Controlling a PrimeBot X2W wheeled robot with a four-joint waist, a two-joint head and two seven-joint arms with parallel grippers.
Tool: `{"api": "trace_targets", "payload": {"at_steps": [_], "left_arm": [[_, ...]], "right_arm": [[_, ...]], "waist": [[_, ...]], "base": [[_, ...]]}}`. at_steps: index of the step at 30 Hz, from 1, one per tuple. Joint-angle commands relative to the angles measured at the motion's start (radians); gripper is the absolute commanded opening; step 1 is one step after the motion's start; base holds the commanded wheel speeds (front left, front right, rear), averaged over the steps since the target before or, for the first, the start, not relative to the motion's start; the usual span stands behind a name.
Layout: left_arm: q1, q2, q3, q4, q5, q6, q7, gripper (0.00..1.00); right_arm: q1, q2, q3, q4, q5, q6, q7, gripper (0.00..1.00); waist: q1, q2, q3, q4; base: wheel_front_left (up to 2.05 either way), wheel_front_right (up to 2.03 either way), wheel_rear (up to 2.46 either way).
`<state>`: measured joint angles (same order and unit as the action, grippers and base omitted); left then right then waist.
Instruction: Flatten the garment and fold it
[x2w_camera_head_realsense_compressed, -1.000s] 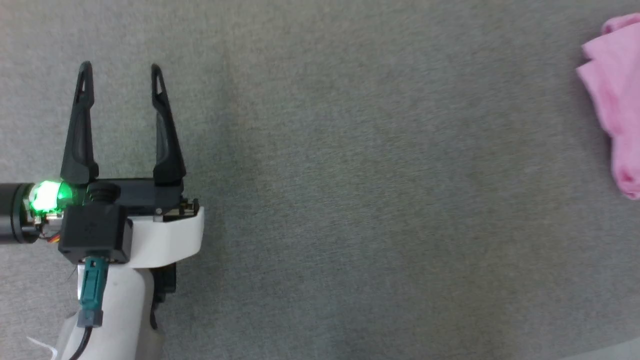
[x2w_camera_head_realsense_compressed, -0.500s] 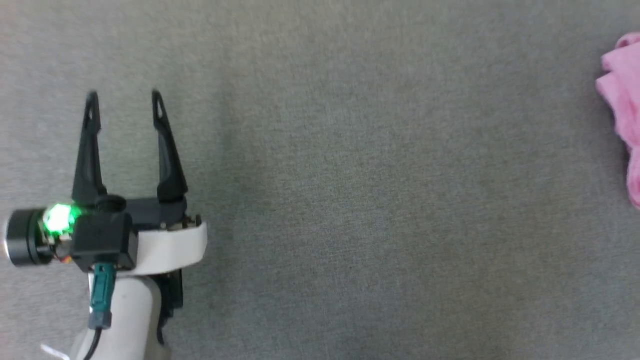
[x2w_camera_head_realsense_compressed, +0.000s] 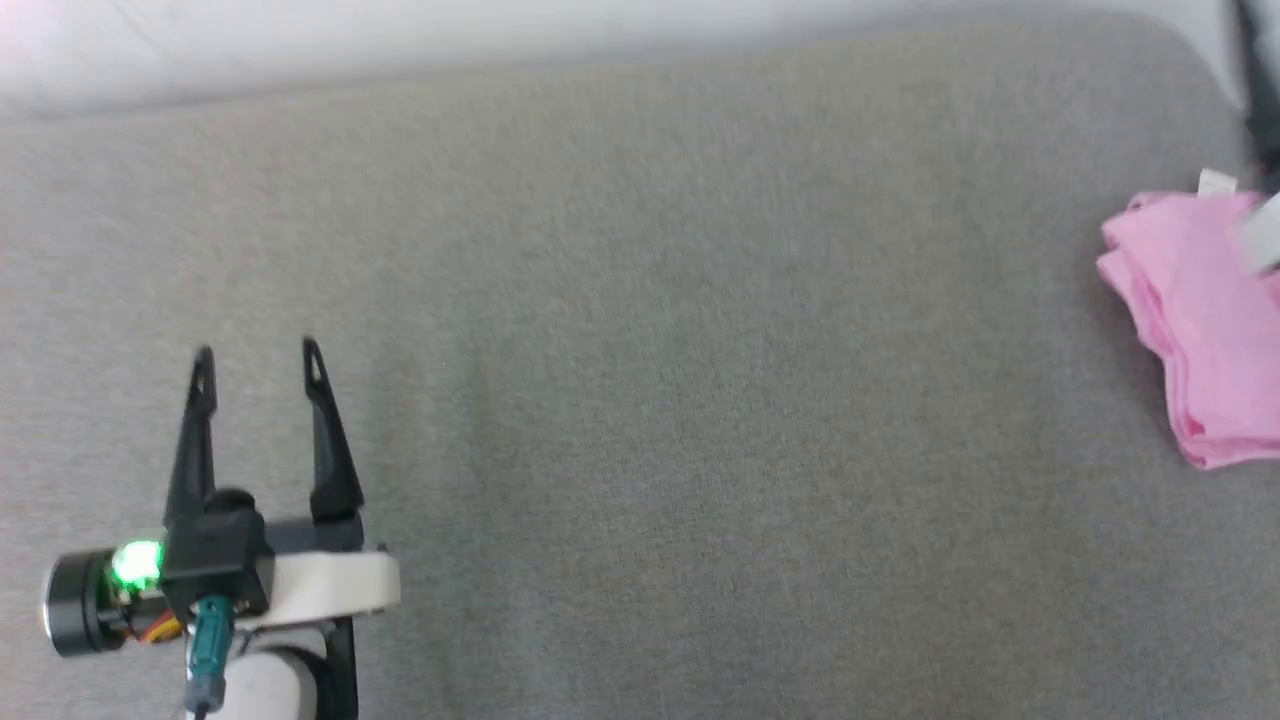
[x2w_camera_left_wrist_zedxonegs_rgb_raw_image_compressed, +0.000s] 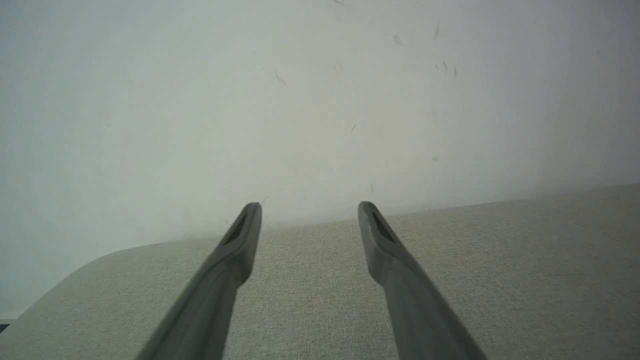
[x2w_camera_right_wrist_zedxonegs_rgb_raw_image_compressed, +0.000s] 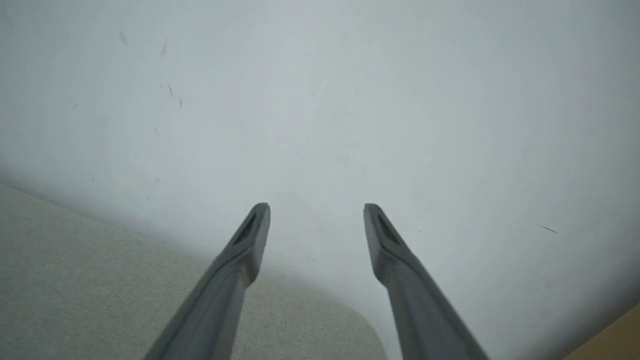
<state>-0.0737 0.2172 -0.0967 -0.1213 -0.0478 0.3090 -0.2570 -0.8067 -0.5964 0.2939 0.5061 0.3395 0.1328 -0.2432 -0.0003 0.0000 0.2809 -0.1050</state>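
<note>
The garment (x2w_camera_head_realsense_compressed: 1195, 310), light pink and bunched in layers, lies at the right edge of the head view and is cut off by the frame. A small white tag (x2w_camera_head_realsense_compressed: 1216, 183) sticks up at its far side. My left gripper (x2w_camera_head_realsense_compressed: 258, 352) hovers open and empty over the grey surface at the lower left, far from the garment. In the left wrist view, the left gripper (x2w_camera_left_wrist_zedxonegs_rgb_raw_image_compressed: 310, 207) points past the table's far edge. My right gripper (x2w_camera_right_wrist_zedxonegs_rgb_raw_image_compressed: 316, 210) is open and empty above a rounded table corner.
The table (x2w_camera_head_realsense_compressed: 680, 400) is covered in grey fabric; its far edge (x2w_camera_head_realsense_compressed: 600, 65) meets a pale wall (x2w_camera_head_realsense_compressed: 500, 30). A dark and pale shape (x2w_camera_head_realsense_compressed: 1262, 230) overlaps the garment's right side; I cannot tell what it is. A tan strip (x2w_camera_right_wrist_zedxonegs_rgb_raw_image_compressed: 620, 335) shows at the lower right.
The head camera has shifted, bringing the table's far edge and more of the garment into view. The left gripper now shows lower and smaller, still open.
</note>
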Motion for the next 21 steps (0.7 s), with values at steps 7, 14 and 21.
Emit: {"api": "trace_targets", "payload": {"at_steps": [7, 14, 21], "left_arm": [[0.073, -0.020, 0.011, 0.032, -0.001, -0.046, -0.005, 1.00], [0.116, -0.039, 0.020, 0.049, 0.001, -0.080, -0.005, 1.00], [0.158, -0.052, 0.022, 0.063, 0.007, -0.118, -0.005, 1.00]], "right_arm": [[0.261, 0.208, -0.140, -0.228, -0.081, -0.002, -0.018, 1.00], [0.545, 0.391, -0.258, -0.394, -0.126, -0.002, -0.018, 1.00], [0.749, 0.491, -0.296, -0.441, -0.177, -0.002, -0.018, 1.00]], "waist": [[0.0003, 0.0000, -0.186, 0.065], [0.0003, 0.0000, -0.242, 0.100], [0.0003, 0.0000, -0.283, 0.124]], "base": [[0.00, 0.00, 0.00], [0.00, 0.00, 0.00], [0.00, 0.00, 0.00]]}}
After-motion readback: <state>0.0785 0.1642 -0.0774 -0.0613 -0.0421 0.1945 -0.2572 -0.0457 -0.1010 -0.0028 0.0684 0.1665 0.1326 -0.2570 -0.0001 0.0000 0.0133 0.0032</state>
